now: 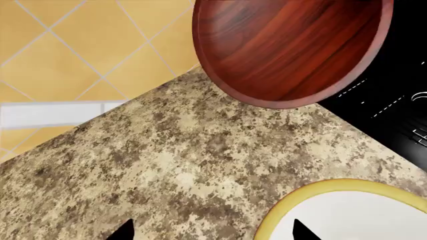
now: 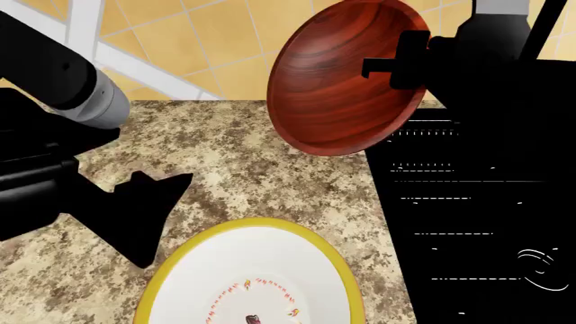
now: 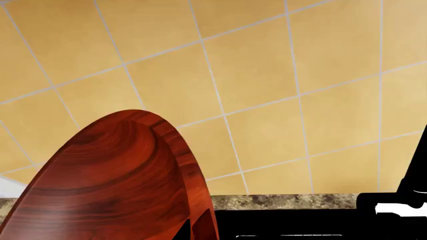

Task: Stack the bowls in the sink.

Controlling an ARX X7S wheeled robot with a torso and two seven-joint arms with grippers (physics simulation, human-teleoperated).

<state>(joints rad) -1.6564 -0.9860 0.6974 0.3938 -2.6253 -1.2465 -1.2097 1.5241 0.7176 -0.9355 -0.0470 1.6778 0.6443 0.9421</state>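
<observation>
The reddish-brown wooden bowl (image 2: pixel 338 81) hangs tilted in the air over the seam between countertop and sink (image 2: pixel 468 223), its hollow facing the camera. My right gripper (image 2: pixel 400 64) is shut on its rim; the right wrist view shows the bowl's rim (image 3: pixel 193 165) pinched at the right gripper (image 3: pixel 193 230). The white bowl with the yellow rim (image 2: pixel 256 277) rests on the speckled countertop (image 2: pixel 234 169). My left gripper (image 2: pixel 158 219) stands open at its left edge. In the left wrist view the left gripper (image 1: pixel 213 234) straddles the white bowl's rim (image 1: pixel 287 205), one tip over the bowl, one over the counter.
Yellow tiled wall (image 2: pixel 207 40) rises behind the counter. The glossy black sink fills the right side, with its drain (image 2: pixel 540 260) low at the right. A black faucet part (image 3: pixel 393 205) shows near the right arm.
</observation>
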